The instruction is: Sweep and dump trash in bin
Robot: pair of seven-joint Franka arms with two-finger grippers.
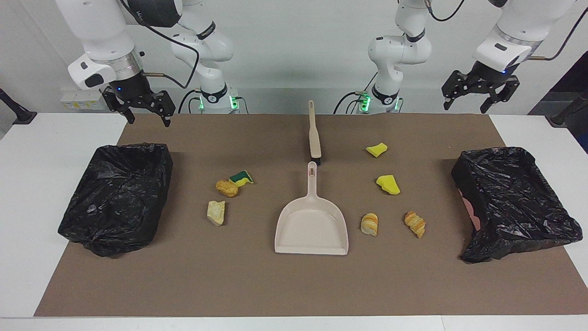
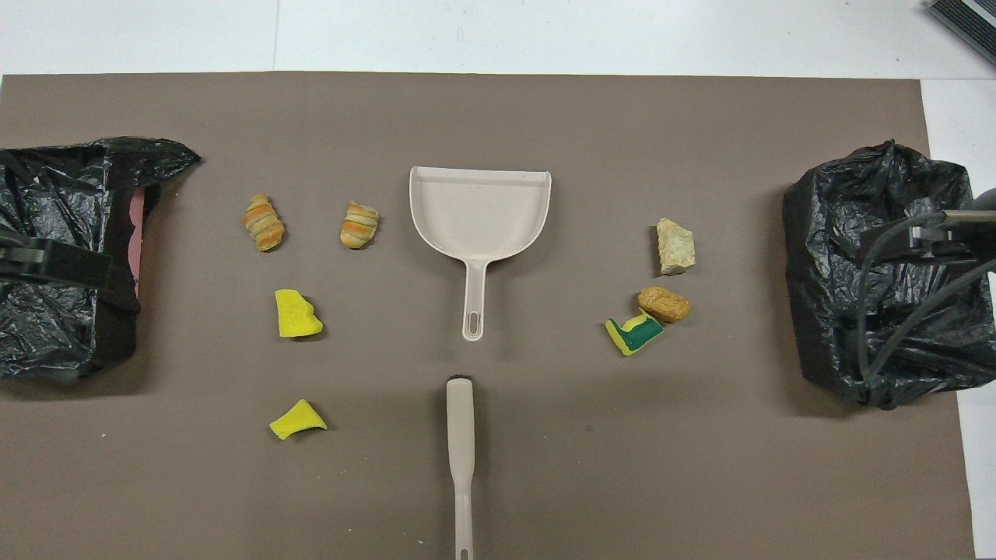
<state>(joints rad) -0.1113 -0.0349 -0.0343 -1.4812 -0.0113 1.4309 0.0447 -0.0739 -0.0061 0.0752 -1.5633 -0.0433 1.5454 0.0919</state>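
A white bench (image 1: 27, 184) carries a wide brown paper mat (image 1: 294, 285), and at the mat's middle lies the landmark — a beige plastic dustpan (image 1: 312, 230), handle pointing toward the robots. Two bins lined with crinkled black plastic bags flank the dustpan: one (image 1: 117, 195) toward the right arm's end, one (image 1: 514, 202) toward the left arm's end. A beige long-handled brush (image 1: 314, 135) lies just beyond the dustpan's handle tip, nearer the robots. The trash sits on the mat on both sides of the dustpan: toward the left arm's end, two striped golden bread-like lumps (image 1: 370, 224) (image 1: 415, 223) and two yellow sponge pieces (image 1: 388, 184) (image 1: 376, 149); toward the right arm's end, a pale beige chunk (image 1: 216, 213), a golden-brown lump (image 1: 227, 188) and a green-and-yellow sponge (image 1: 242, 177) touching it. Both arms are raised, the right waiting and the left moving — the right gripper (image 1: 147, 115) and the left gripper (image 1: 466, 102) hang with fingers spread, holding nothing.
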